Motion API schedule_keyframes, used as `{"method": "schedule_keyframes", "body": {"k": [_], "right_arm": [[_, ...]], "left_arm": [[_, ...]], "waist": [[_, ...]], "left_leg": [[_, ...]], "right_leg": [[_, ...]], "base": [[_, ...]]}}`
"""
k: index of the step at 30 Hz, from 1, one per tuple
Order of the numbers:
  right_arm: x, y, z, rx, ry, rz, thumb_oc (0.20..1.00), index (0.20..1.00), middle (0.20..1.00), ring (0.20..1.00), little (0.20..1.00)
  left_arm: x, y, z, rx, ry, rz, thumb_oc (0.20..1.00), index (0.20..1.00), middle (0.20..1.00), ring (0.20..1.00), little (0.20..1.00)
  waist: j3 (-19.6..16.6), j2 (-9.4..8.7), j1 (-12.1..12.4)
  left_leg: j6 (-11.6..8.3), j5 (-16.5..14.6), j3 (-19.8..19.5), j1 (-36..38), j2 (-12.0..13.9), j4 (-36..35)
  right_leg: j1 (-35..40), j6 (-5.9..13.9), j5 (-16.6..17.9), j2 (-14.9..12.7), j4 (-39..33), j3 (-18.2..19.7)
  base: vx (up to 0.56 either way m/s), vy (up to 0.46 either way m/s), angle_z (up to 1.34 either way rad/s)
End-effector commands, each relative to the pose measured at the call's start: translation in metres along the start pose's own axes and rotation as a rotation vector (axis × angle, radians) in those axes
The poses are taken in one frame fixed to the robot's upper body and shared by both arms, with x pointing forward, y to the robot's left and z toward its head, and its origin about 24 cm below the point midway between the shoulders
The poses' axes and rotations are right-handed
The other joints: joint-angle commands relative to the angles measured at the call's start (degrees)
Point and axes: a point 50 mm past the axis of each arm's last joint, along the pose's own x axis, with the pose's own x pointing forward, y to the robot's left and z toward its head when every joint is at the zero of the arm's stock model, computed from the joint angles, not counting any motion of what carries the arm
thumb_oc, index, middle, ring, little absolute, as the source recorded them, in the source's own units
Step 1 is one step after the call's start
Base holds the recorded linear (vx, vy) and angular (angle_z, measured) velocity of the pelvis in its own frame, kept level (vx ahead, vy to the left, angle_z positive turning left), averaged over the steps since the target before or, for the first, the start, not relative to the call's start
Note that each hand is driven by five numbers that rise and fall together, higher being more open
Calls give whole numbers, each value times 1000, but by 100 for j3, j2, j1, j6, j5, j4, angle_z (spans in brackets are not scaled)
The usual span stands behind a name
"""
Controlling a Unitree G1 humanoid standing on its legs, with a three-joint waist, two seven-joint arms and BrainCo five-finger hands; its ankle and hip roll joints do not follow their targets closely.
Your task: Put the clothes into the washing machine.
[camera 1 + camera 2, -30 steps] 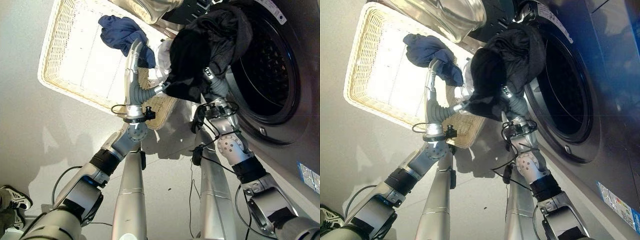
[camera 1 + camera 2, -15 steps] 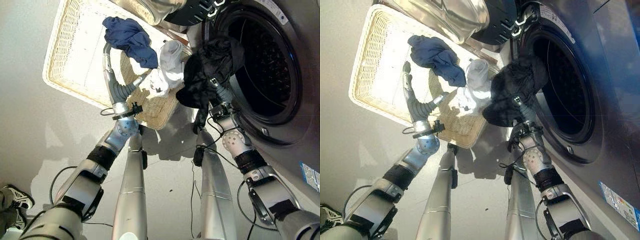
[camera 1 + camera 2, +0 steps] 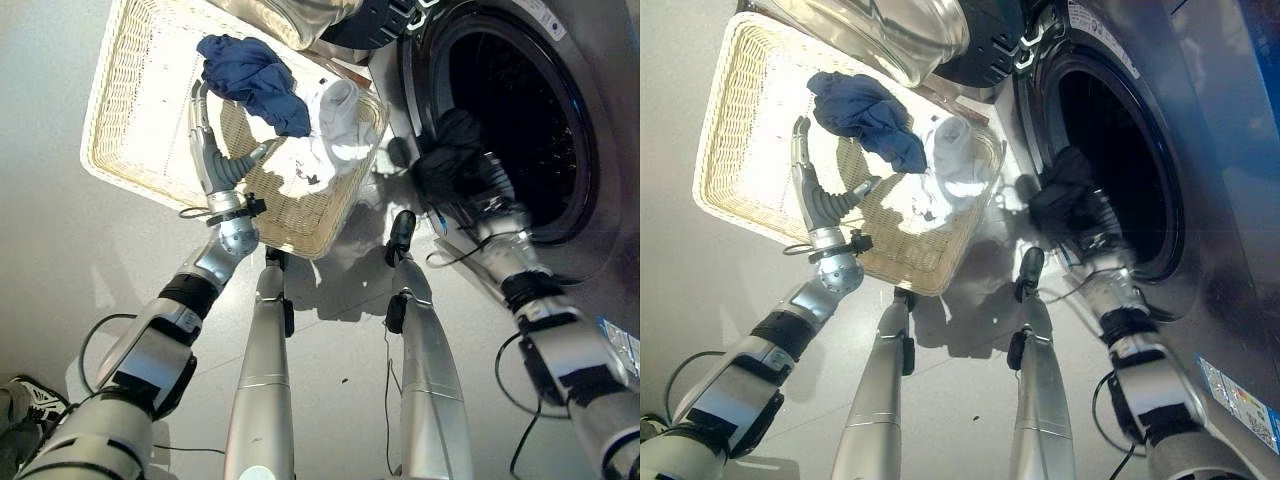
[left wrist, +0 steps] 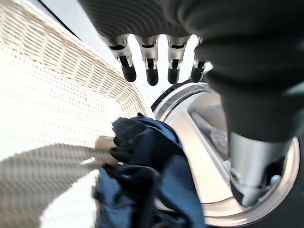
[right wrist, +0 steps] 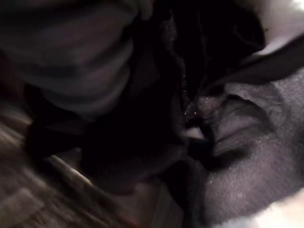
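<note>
Right hand [image 3: 478,190] grips the black garment [image 3: 445,160] at the washing machine [image 3: 590,120] door; left hand [image 3: 205,150] open over basket [image 3: 120,160].

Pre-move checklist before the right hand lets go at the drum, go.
1. Washing machine door open, drum mouth clear: ok.
2. Black garment at the drum mouth, over the lower rim: ok; whether it is fully inside: cannot tell.
3. Right hand grip on the black garment: ok, fingers closed on the cloth.
4. Left hand free over the wicker basket, fingers straight, holding nothing: ok.
5. Next pieces ready in the basket, blue garment and white garment: ok.
6. Load finished: not ok, two garments left in the basket.
</note>
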Motion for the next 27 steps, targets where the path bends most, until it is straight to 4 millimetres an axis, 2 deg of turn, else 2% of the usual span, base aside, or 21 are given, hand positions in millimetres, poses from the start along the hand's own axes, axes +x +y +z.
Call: {"method": "schedule_keyframes", "body": {"k": [1,3,4,5,6,7,9,10,13,14,15,16,18,19,20,23,26,27], "right_arm": [[3,37,112,-2,-486,87,200,200,200,200,200],[-2,58,133,-37,-569,136,200,200,200,200,200],[-3,61,139,-41,-580,144,282,282,282,282,282],[-3,63,142,-66,-584,160,467,467,467,467,467],[-3,65,147,-85,-586,179,570,570,570,570,570],[-3,68,149,-145,-567,215,1000,1000,1000,1000,1000],[1,69,145,-281,-530,247,1000,1000,1000,1000,1000],[1,70,145,-292,-529,246,1000,1000,1000,1000,1000],[8,64,135,-467,-472,194,1000,1000,1000,1000,1000],[14,59,126,-689,-440,123,1000,1000,1000,1000,1000],[16,57,121,-763,-405,100,1000,1000,1000,1000,1000],[25,43,110,-955,-274,7,1000,1000,1000,1000,1000],[30,34,106,-1260,-225,-80,1000,1000,1000,1000,1000],[30,34,105,-1293,-219,-84,1000,1000,1000,1000,1000],[31,34,101,-1412,-214,-107,1000,1000,1000,1000,1000],[31,44,87,-1551,-196,-132,1000,1000,1000,1000,1000],[30,51,76,-1589,-196,-137,1000,1000,1000,1000,1000],[28,54,66,-1616,-196,-128,1000,1000,1000,1000,1000]], "left_arm": [[10,17,-2,17,-13,58,1000,1000,1000,1000,1000],[19,28,-6,63,-14,60,1000,1000,1000,1000,1000],[21,31,-8,77,-13,58,1000,1000,1000,1000,1000],[22,33,-9,90,-14,57,1000,1000,1000,1000,1000],[26,36,-10,113,-17,52,1000,1000,1000,1000,1000],[32,40,-12,163,-26,41,1000,1000,1000,1000,1000],[43,42,-12,262,-57,15,1000,1000,1000,1000,1000],[44,42,-12,268,-58,13,1000,1000,1000,1000,1000],[54,42,-10,383,-108,-26,1000,1000,1000,1000,1000],[61,38,-6,432,-138,-42,1000,1000,1000,1000,1000],[64,37,-4,456,-152,-44,1000,1000,1000,1000,1000],[74,33,4,511,-202,-46,1000,1000,1000,1000,1000],[86,29,16,557,-262,-41,1000,1000,1000,1000,1000],[87,28,18,558,-268,-40,1000,1000,1000,1000,1000],[92,25,25,565,-296,-30,1000,1000,1000,1000,1000],[101,16,42,570,-352,-17,1000,1000,1000,1000,1000],[106,10,53,568,-389,-16,1000,1000,1000,1000,1000],[108,5,59,577,-413,-25,1000,1000,1000,1000,1000]], "waist": [[-100,151,-160],[-100,76,-209],[-100,52,-227],[-100,38,-238],[-100,10,-257],[-100,-29,-288],[-100,-68,-300],[-100,-69,-301],[-100,-78,-308],[-100,-59,-301],[-100,-48,-296],[-100,-19,-283],[-100,30,-280],[-100,37,-281],[-100,63,-279],[-100,109,-282],[-100,123,-294],[-100,126,-314]], "left_leg": [[325,232,-315,17,-158,-274],[330,206,-347,16,-151,-276],[330,198,-353,12,-146,-274],[330,193,-357,11,-144,-273],[335,188,-357,22,-143,-271],[345,182,-366,36,-143,-264],[361,169,-389,40,-168,-236],[362,166,-389,35,-170,-232],[364,159,-401,42,-187,-200],[371,165,-396,31,-209,-201],[378,172,-391,21,-222,-204],[384,196,-373,-26,-231,-221],[401,217,-349,-78,-240,-229],[403,220,-346,-87,-242,-230],[412,230,-331,-116,-244,-236],[425,230,-317,-183,-262,-250],[429,219,-301,-233,-266,-258],[425,216,-281,-269,-265,-280]], "right_leg": [[60,594,-106,21,470,-60],[60,612,-84,51,430,-56],[61,615,-87,59,423,-52],[64,617,-90,63,418,-49],[76,619,-91,68,413,-45],[92,617,-100,73,421,-35],[93,611,-100,58,428,-35],[89,611,-102,57,429,-35],[95,604,-98,43,439,-38],[82,605,-78,29,425,-36],[72,603,-67,23,412,-42],[19,599,-45,2,393,-56],[-41,579,-9,-13,380,-66],[-52,578,-6,-14,381,-66],[-88,575,-3,-15,392,-63],[-173,567,-2,-18,399,-61],[-220,577,0,-26,381,-74],[-260,587,4,-21,359,-74]], "base": [[7,-34,3],[6,-12,5],[0,0,0],[0,0,0],[10,2,-3],[16,11,-4],[11,10,-2],[0,0,0],[0,0,0],[0,0,0],[5,28,4],[-6,31,6],[-5,19,7],[-1,8,6],[0,4,5],[-2,5,3],[0,0,0],[0,0,0]]}}
